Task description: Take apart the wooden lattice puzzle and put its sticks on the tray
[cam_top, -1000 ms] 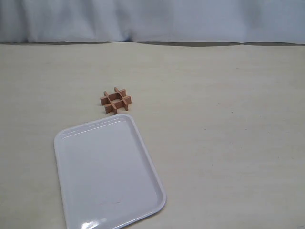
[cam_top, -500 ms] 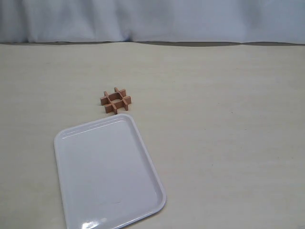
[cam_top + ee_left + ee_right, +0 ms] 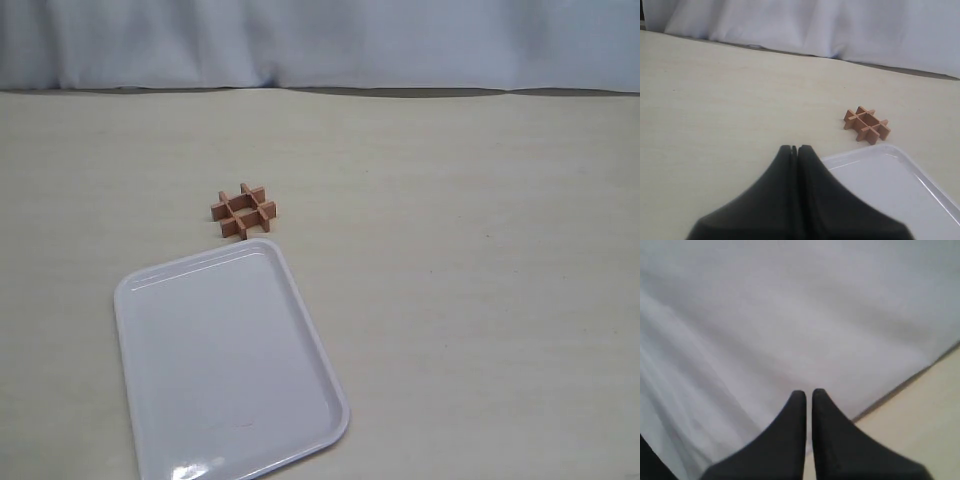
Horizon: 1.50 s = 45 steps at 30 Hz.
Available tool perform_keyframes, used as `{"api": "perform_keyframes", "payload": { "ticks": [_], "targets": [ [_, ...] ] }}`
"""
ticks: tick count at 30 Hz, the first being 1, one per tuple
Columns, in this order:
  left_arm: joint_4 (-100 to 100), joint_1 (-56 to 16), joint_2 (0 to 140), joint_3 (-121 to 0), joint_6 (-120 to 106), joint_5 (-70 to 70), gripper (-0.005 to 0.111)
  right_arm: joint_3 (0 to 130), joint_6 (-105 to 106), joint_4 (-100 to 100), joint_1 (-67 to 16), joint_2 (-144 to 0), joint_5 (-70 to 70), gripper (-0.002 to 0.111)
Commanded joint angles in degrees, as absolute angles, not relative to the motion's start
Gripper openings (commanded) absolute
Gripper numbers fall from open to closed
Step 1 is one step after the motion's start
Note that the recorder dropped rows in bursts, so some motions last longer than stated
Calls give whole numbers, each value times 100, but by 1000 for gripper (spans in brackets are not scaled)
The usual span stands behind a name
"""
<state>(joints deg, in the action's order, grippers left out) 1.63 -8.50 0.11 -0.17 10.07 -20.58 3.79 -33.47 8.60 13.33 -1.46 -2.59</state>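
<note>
The wooden lattice puzzle (image 3: 243, 210) lies whole on the tabletop, a small reddish-brown hash shape just beyond the far corner of the white tray (image 3: 160, 300). The left wrist view shows the same puzzle (image 3: 866, 124) past the tray's rim (image 3: 900, 152). My left gripper (image 3: 794, 148) is shut and empty, hanging near the tray's edge and well short of the puzzle. My right gripper (image 3: 809, 392) is shut with nothing in it, pointed at the white curtain. Neither gripper appears in the exterior view. No loose sticks are visible.
A white curtain (image 3: 320, 40) hangs along the table's far edge. The beige tabletop (image 3: 470, 270) stretches to the right of the tray and puzzle.
</note>
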Motion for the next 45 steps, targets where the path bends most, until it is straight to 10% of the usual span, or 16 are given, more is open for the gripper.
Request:
{"api": "perform_keyframes", "payload": {
  "ticks": [1,13,23,29,37,45],
  "targets": [
    [199,-836,0,0,1011,-1982,0,1552,-2783,382,1320,-1159,-120,5],
    [199,-836,0,0,1011,-1982,0,4749,1040,1938,1278,-5557,4413,5],
    [199,-836,0,0,1011,-1982,0,6001,-884,-182,-2166,-9371,2639,5],
    [199,-836,0,0,1011,-1982,0,7938,-922,-562,-2272,-11247,2879,5],
    [199,-836,0,0,1011,-1982,0,8972,-949,-668,-2272,-12230,2880,44],
    [199,-836,0,0,1011,-1982,0,9057,-949,-973,-2200,-12605,2815,41]
  ]
}}
